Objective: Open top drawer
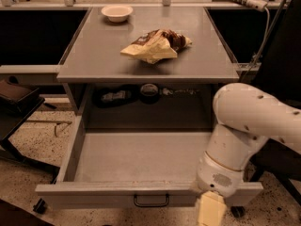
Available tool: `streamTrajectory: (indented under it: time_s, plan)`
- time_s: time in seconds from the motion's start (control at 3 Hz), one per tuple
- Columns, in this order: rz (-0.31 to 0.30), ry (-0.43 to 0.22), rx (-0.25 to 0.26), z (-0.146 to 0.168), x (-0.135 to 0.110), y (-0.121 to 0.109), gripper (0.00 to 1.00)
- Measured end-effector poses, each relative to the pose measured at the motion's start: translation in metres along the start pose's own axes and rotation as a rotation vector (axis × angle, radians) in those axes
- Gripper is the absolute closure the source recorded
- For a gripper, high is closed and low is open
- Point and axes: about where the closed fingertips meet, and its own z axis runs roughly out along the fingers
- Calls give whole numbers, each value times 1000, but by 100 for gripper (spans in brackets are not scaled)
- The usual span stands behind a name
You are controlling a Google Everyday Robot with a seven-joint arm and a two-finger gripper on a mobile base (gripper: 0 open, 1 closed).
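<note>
The top drawer (141, 157) is seen pulled out. The arm (244, 126) is bent down over its front right corner, with the claw (210, 212) hung just below the drawer front; its state cannot be told.

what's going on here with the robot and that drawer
A one-armed robot is working on the top drawer of a grey table. The drawer stands pulled far out. The gripper hangs at the drawer's front right corner, right of the handle and not on it. A snack bag and a bowl sit on the tabletop.
</note>
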Motion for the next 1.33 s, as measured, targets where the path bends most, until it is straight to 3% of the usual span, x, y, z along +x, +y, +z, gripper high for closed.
streamTrajectory:
  time_s: [0.33,0.67,1.0,1.33]
  plan:
    - [-42,6,-9,14,-20,-22,0]
    - [-42,6,-9,14,-20,-22,0]
    - [-18,24,58,-23,-21,-15,0]
    - [24,51,147,-79,-28,1,0]
